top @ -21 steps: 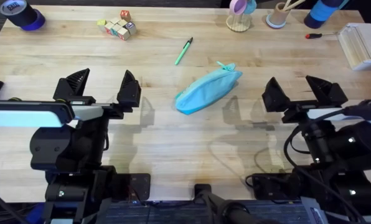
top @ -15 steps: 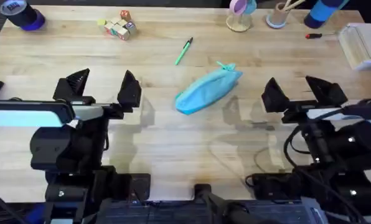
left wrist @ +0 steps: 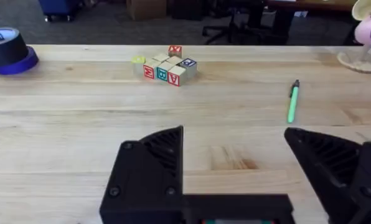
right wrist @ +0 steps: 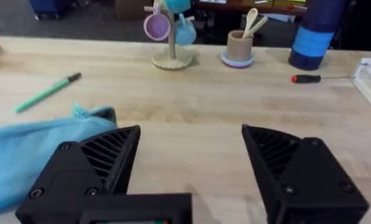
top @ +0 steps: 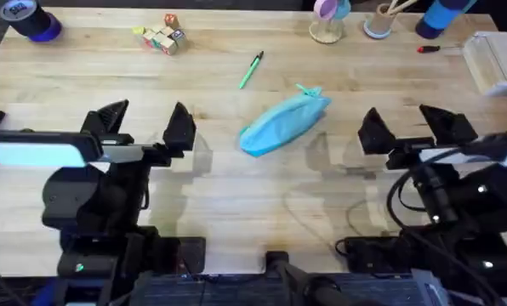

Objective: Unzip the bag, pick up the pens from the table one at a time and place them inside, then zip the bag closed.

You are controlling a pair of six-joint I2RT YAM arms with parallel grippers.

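- Left end effector (top: 145,126), fingers spread and empty, has edged slightly toward the bag (top: 283,124) over the last moment; right end effector (top: 418,127), likewise spread, is unchanged. The approach is only starting.
- The bag lies between the two end effectors, apart from both, apparently still zipped.
- The green pen (top: 251,70) lies on the worktop (top: 236,195) just beyond the bag.

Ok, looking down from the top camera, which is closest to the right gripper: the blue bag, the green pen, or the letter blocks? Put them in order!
Nearest to the right gripper first:
1. The blue bag, lying mid-table just to the gripper's left.
2. The green pen, beyond the bag, farther back on the table.
3. The letter blocks, far off toward the back left.
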